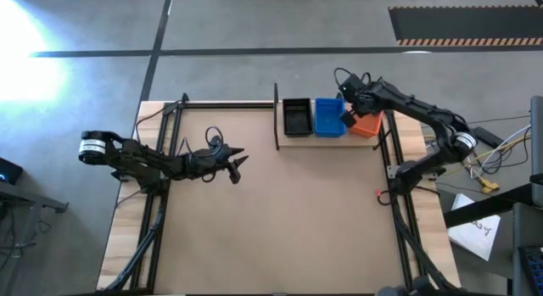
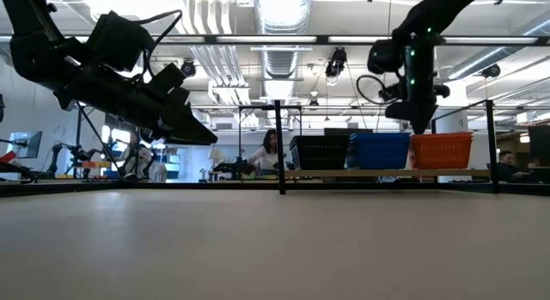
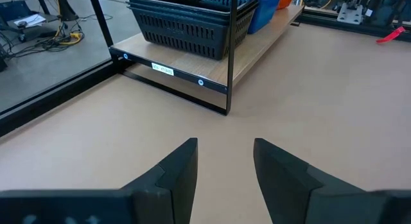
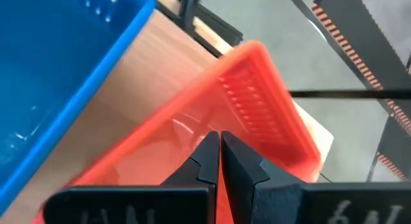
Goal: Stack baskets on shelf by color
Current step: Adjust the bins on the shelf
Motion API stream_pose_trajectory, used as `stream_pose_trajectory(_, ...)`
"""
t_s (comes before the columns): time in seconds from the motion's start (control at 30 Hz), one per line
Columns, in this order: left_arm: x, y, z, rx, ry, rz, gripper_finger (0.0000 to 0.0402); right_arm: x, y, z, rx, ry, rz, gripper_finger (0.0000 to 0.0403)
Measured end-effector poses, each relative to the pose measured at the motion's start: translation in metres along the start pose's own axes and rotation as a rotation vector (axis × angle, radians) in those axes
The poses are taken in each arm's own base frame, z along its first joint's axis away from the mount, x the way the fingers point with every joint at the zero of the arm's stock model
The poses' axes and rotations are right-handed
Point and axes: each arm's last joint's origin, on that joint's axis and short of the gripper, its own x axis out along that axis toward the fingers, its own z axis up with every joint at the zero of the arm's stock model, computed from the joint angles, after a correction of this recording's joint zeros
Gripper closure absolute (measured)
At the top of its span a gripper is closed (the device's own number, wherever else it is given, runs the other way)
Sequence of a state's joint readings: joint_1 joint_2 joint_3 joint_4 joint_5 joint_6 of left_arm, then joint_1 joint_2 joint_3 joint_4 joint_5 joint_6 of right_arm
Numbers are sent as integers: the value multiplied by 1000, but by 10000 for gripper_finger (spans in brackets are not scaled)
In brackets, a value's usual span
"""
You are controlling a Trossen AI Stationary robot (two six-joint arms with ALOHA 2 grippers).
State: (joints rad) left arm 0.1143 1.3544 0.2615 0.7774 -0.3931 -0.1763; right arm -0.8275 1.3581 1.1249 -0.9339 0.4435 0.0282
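From above, we see the shelf [image 1: 331, 136] lying at about one o'clock on the tabletop [image 1: 280, 220], carrying three basket stacks in a row: the black baskets [image 1: 297, 118] nearest the centre, the blue baskets [image 1: 329, 116] in the middle, and the orange baskets [image 1: 367, 126] at the outer end. The right end effector [image 1: 349, 119] sits over the gap between the blue and orange stacks, while the left end effector [image 1: 239, 163] hangs over bare tabletop at about nine o'clock, well apart from the shelf. In the low view, we find the black baskets [image 2: 322, 152], blue baskets [image 2: 378, 150] and orange baskets [image 2: 442, 150] standing side by side on the shelf [image 2: 369, 173], with the right end effector [image 2: 419, 124] pointing down just above the orange rim, and the left end effector [image 2: 202, 137] raised clear of the tabletop; a person [image 2: 268, 154] shows in the room behind. Through the left wrist camera, we see the left end effector [image 3: 225, 161] with its fingers spread and nothing between them, facing the black baskets [image 3: 186, 22] on the shelf [image 3: 257, 54]. Through the right wrist camera, the right end effector [image 4: 219, 150] has its fingers pressed together, empty, over the orange baskets [image 4: 257, 102], with the blue baskets [image 4: 58, 63] alongside.
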Motion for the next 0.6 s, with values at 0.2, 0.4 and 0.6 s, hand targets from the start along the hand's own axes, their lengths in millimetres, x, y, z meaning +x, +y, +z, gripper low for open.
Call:
stream_pose_trajectory(0.2, 0, 0, 0, 0, 1, -2, 265, 22, 12, 11, -80, -4, 40, 394)
stream_pose_trajectory(0.4, 0, 0, 0, -1, 3, -15, 265, 23, 22, 16, -188, -53, 237, 394)
stream_pose_trajectory(0.6, 0, 0, 0, -1, 3, -16, 265, 1, 18, 8, -207, -91, 247, 394)
